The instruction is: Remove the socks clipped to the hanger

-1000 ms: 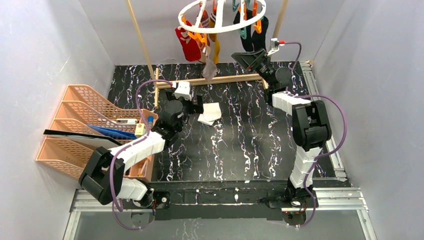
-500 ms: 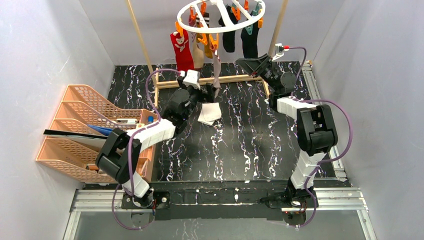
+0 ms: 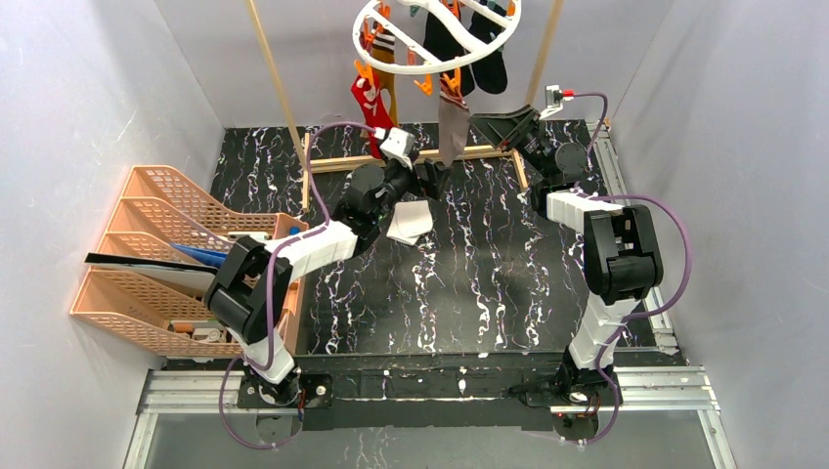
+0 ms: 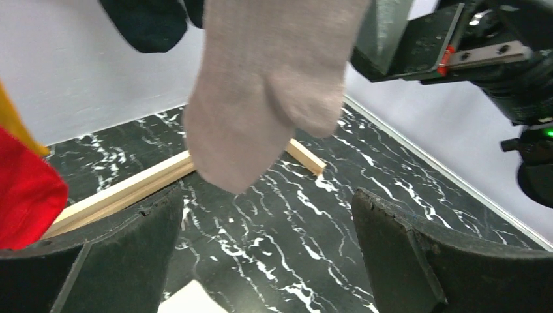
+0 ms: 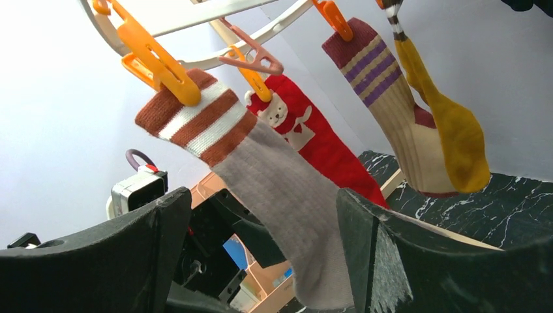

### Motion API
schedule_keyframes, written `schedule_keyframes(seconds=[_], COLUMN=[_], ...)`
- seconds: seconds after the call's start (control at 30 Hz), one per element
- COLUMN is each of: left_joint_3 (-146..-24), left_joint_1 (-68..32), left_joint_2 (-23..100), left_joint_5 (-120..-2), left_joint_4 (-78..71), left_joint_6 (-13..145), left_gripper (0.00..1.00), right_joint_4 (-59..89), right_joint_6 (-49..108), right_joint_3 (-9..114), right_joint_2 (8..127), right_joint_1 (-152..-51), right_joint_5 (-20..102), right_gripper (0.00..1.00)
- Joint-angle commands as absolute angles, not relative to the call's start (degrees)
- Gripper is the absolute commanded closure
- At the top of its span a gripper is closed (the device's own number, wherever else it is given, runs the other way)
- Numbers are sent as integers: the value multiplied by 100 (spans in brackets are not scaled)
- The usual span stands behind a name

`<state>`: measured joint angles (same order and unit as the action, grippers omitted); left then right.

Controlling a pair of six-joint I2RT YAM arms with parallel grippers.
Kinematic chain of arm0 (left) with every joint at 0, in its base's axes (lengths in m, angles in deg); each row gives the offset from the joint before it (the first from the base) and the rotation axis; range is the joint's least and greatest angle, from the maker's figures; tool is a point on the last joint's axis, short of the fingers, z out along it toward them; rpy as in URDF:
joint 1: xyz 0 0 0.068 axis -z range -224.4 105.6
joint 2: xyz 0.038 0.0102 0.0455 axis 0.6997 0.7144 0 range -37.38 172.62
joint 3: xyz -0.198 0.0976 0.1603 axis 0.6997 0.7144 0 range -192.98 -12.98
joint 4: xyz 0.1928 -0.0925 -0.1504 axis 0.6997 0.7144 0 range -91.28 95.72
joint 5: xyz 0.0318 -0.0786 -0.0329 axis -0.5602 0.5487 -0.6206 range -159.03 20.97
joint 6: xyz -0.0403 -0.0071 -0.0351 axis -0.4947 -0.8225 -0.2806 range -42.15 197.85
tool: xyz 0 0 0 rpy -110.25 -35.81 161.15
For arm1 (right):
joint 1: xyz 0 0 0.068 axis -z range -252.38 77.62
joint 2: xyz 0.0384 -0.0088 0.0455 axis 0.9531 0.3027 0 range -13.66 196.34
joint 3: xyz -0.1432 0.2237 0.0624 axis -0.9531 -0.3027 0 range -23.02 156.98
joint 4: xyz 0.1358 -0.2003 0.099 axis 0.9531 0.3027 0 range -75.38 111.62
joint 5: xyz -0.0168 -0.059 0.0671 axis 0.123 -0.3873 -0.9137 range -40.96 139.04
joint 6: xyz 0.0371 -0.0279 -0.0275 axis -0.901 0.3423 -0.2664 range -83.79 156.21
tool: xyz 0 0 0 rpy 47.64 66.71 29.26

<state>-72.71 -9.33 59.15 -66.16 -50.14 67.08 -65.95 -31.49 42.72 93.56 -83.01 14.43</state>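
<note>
At 9 o'clock on the black marbled mat (image 3: pixel 489 293), nearest us, the orange mesh plastic trays (image 3: pixel 161 210) stand well apart from the work. At mat centre a white folded cloth lies loose.

Beyond it is the left gripper (image 3: pixel 433 178), its fingers (image 4: pixel 98 261) released, spread wide and holding nothing. A second ago it hovered low beside the white cloth; it has since risen and moved mostly to the right. In its wrist view the grey-beige soft sock with a rust-and-white striped cuff (image 4: pixel 270 91) hangs just above the gap, touching neither finger that we can see.

At 1 o'clock the right gripper (image 3: pixel 486 125) is likewise released and empty. In its own view the same sock's foot hangs between the pads (image 5: pixel 417 261) unpinched. This gripper has shifted little.

Farthest, at 12 o'clock, the round white plastic drying hanger (image 3: pixel 486 51) has swung and now tilts. An orange plastic clothespin (image 5: pixel 156 65) holds the grey-beige sock. A red sock with a bear motif (image 5: pixel 306 140), a beige sock with maroon and purple stripes (image 5: pixel 391 111) and a mustard sock (image 5: pixel 456 137) hang from it too.

Our judgement: no sock is down yet but one is lined up. The swinging ring could spoil the grasp.
</note>
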Motion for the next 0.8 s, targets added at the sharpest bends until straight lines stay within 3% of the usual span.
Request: schedule_keyframes(seconds=[0.0, 0.53, 0.77], left_joint_3=[-7591, -8192, -8022], left_joint_1=[-759, -448, -451], left_joint_2=[6020, 6942, 6930], left_joint_5=[-6190, -7236, -7278], left_joint_4=[-5207, -5531, -5696], left_joint_6=[6624, 6809, 6886], left_gripper=[2, 2, 2], right_joint_4=[-6975, -6738, -6687], right_joint_6=[-3182, -3156, -3205], right_joint_3=[4255, 4429, 4453], right_joint_2=[9067, 8919, 8943], right_joint_1=[-8257, -8232, -8239], right_joint_5=[1379, 1297, 1249], right_gripper=[11, 14, 31])
